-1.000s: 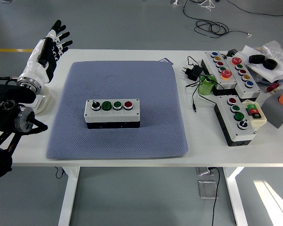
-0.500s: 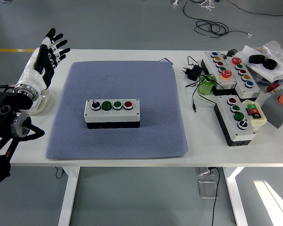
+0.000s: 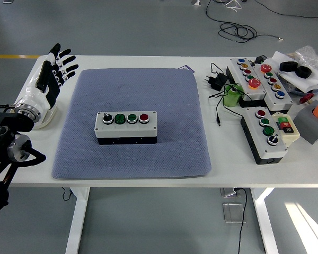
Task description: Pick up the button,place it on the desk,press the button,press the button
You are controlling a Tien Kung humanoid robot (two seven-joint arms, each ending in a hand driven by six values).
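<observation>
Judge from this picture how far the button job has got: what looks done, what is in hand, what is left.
Looks done: the button box sits flat on the blue mat, so the placing seems finished. In hand: nothing; the left hand hovers open at the table's left edge, well away from the box. Left: whether either press is done cannot be read here.

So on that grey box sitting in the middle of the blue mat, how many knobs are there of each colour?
On the button box, resting on the blue mat:
Black knob: 1
Green buttons: 2
Red button: 1
Total: 4
</observation>
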